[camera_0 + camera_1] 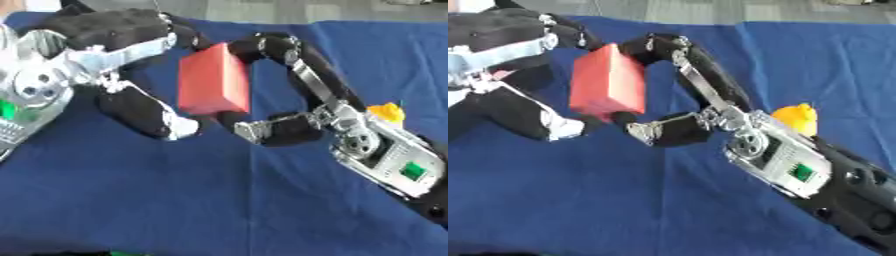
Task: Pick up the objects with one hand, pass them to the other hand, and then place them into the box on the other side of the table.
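Observation:
A red block (pixel 213 80) hangs upright above the blue cloth, between my two hands. My left hand (pixel 131 35) comes in from the upper left. Its fingers curl over the block's top left corner, and its thumb (pixel 166 120) reaches under the lower left edge. My right hand (pixel 306 75) comes from the lower right. One finger hooks over the block's top right corner, and its thumb (pixel 267 130) sits under the bottom edge. Both hands touch the block. No box is in view.
A small yellow object (pixel 796 117) lies on the blue tablecloth (pixel 219 200) just behind my right wrist. A sliver of green shows at the bottom edge (pixel 122 253). Beyond the table's far edge is grey floor.

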